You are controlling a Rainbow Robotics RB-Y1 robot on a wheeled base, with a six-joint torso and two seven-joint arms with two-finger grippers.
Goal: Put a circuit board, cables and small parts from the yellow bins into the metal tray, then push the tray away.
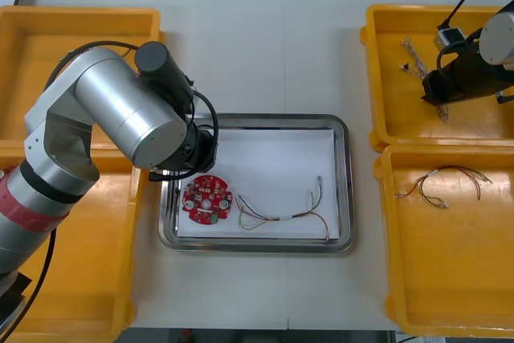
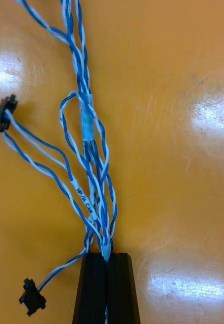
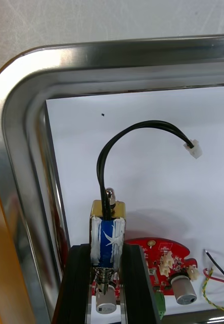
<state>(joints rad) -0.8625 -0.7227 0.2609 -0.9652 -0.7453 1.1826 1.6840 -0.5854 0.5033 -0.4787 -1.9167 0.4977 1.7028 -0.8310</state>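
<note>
The left claw (image 3: 107,251) is closed on a small metal part (image 3: 107,230), its fingers held apart by the part's width. The part is a brass-and-blue block with a black lead (image 3: 137,127) curling out of it to a white plug (image 3: 193,149). Because the grip is on the block, the lead swings free and is not crushed. Close beside the fingers lies the round red circuit board (image 3: 180,248). Around both runs the shiny corner of the metal tray (image 3: 20,152), which is white inside. The claw therefore hangs over the tray's left end, a fair spot to let go. I judge release to be the next move, though the part could land on the board if it is dropped carelessly. Further across the tray lies a red and yellow cable (image 1: 281,216).

The right claw (image 2: 106,255) is pinched tight on a twisted blue and white cable (image 2: 86,126). It catches the bundle where several strands run together, so one pinch should lift the lot. Black plugs (image 2: 32,297) trail loose at the sides. This claw is down in the far yellow bin (image 1: 385,102) on the right of the desk (image 1: 265,54). The near bin (image 1: 418,279) holds more thin cables (image 1: 438,186). The tray is not yet pushed away.
</note>
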